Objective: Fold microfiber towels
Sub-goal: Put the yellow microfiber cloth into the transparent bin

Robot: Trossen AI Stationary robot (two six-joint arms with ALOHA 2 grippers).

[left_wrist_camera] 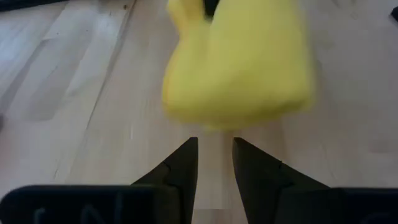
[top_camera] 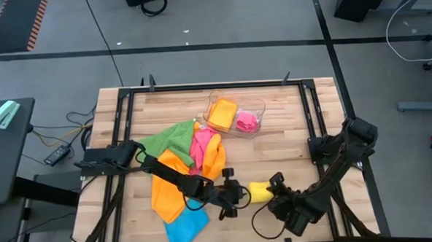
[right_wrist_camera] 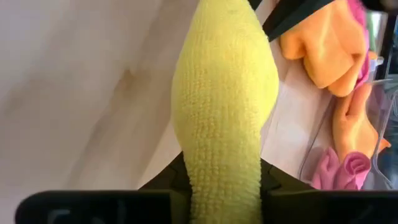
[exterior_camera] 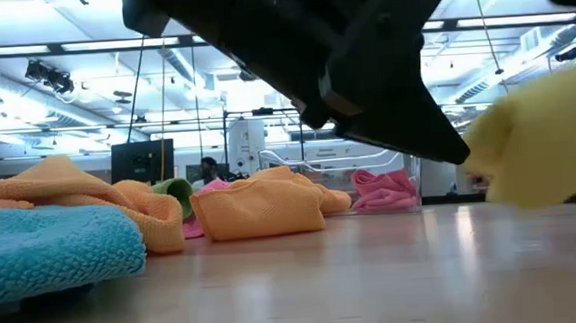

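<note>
Yellow microfibre towel (right_wrist_camera: 221,118) is being pinched between the fingers of the right gripper (top_camera: 276,182), bunched and hanging just ahead of it. The left gripper (left_wrist_camera: 215,163) is being held slightly parted and empty just short of that towel, with the orange towel (top_camera: 167,183) and blue towel (top_camera: 185,226) lying behind it.

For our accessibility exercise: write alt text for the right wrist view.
The right gripper pinches a bunched yellow towel over the wooden table. Beyond lie orange towels and a pink towel.
</note>
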